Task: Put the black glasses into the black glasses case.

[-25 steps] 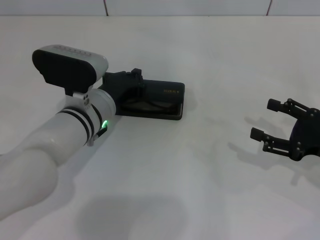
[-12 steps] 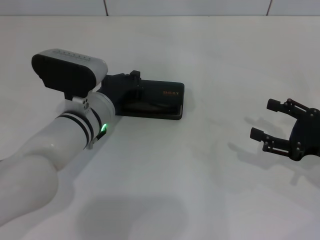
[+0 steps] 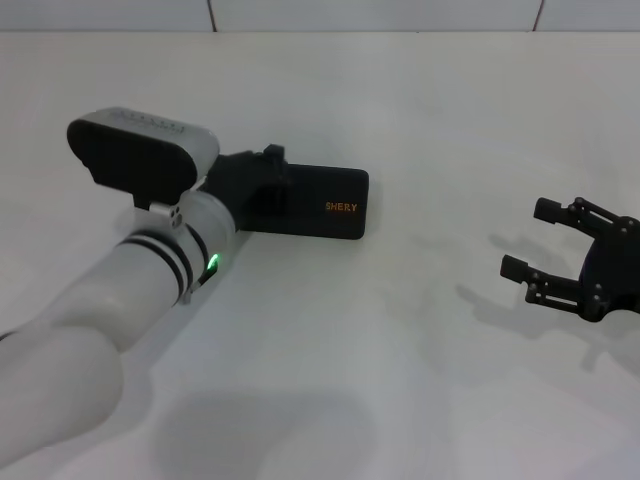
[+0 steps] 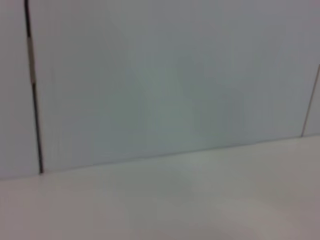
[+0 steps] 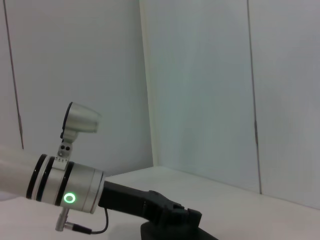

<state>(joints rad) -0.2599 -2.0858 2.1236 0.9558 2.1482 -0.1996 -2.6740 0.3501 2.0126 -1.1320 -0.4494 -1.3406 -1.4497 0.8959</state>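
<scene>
Black is the colour of the one glasses case (image 3: pixel 325 205) lying flat on the white surface (image 3: pixel 400 380) in the head view. It sits left of the middle, a bit toward the far side. Its lid is down, and small orange letters on the lid read "SHERY". The glasses cannot be seen in any view. Two arms show here. The left arm (image 3: pixel 110 300) is white with three black rings and one small green light. It reaches from the near left to the left end of the case. The left claw (image 3: pixel 262 185) is black and lies on top of the case's left part, touching it. I cannot tell if that claw is wide or narrow, because the arm and a grey and black camera box hide it. The right claw (image 3: pixel 522 238) is at the right edge, low over the surface and well apart from the case. It is spread wide, with two black fingertips (image 3: pixel 514 267) pointing left, and it holds nothing.

The left wrist view shows only the white surface and a pale wall with two dark seams.

The right wrist view looks across at the left arm (image 5: pixel 60 187). One green ring light glows on it. The left claw (image 5: pixel 172 215) presses down on the dark case (image 5: pixel 200 235) at the picture's edge. Pale wall panels stand behind.
</scene>
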